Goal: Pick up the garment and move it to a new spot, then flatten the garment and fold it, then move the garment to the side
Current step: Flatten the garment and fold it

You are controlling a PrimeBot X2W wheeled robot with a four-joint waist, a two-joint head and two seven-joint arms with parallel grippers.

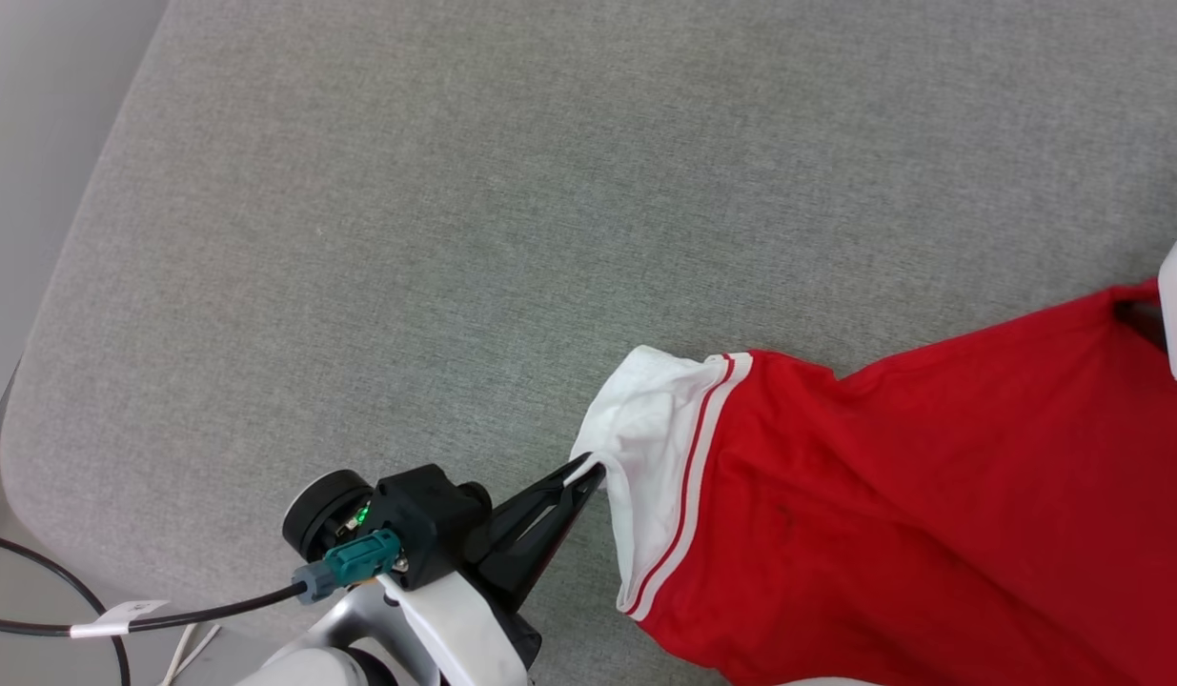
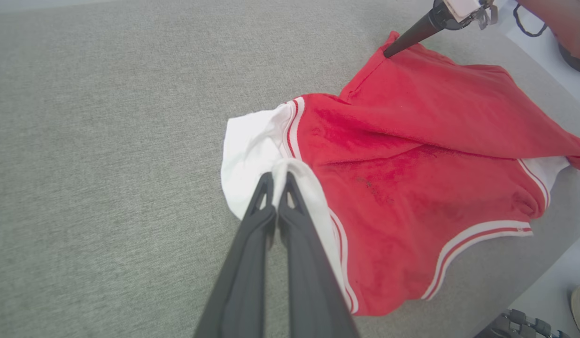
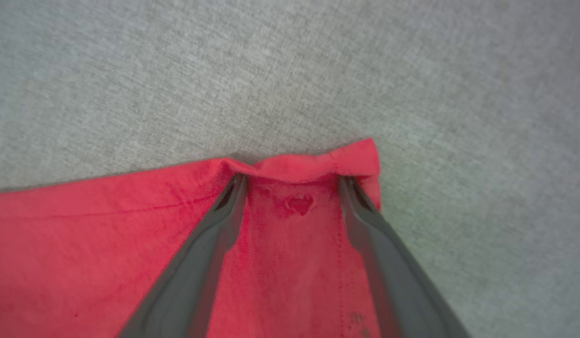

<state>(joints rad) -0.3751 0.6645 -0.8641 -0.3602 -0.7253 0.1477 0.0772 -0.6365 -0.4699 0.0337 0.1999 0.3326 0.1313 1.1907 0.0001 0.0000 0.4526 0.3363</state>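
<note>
Far to my left a black cable [image 1: 197, 610] hangs off the rounded corner of the grey cloth-covered surface [image 1: 407, 238]. Next comes my left gripper [image 1: 588, 470], its two dark fingers pressed together on a pinch of the white sleeve [image 1: 645, 419], right at the cuff's edge. In my left wrist view that fold of white cloth stands up between the tips. The sleeve joins the red shirt [image 1: 883, 495] along a band of red and white stripes. The shirt lies rumpled on the grey surface, plain red side up, spreading away to my right and running out of the bottom of my head view. At its far right corner sits my right gripper [image 3: 290, 180], fingers spread wide, tips resting against the rolled red hem with flat cloth between them, gripping nothing
</note>
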